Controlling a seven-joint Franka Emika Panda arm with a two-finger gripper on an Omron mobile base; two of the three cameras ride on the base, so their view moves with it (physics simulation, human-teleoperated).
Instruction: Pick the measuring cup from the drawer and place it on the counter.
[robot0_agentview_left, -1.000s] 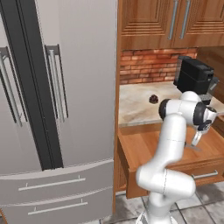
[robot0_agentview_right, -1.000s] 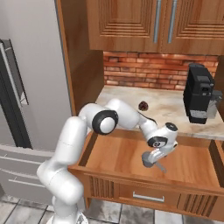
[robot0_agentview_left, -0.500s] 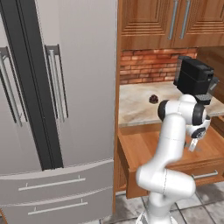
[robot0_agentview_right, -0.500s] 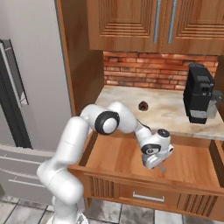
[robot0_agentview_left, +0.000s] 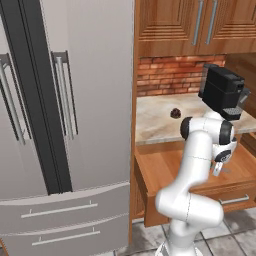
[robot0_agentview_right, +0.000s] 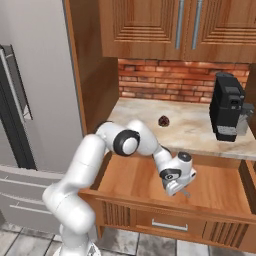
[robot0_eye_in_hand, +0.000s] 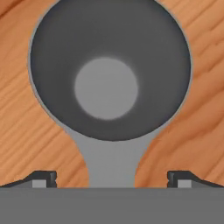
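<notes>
The measuring cup lies on the wooden floor of the open drawer, seen from straight above: a grey round bowl whose flat handle runs down between my fingertips. My gripper is open, its fingers well apart on either side of the handle and not touching it. From the base cameras the hand sits low inside the drawer, gripper pointing down, and the hand covers most of the cup. The beige counter lies just behind the drawer.
A small dark reddish-brown round object sits on the counter near the brick wall. A black coffee machine stands on the counter at the right. The grey fridge fills the left side, and wooden cabinets hang above.
The hand has sunk a little lower into the drawer, closer to its floor. The base and the things on the counter have not moved.
</notes>
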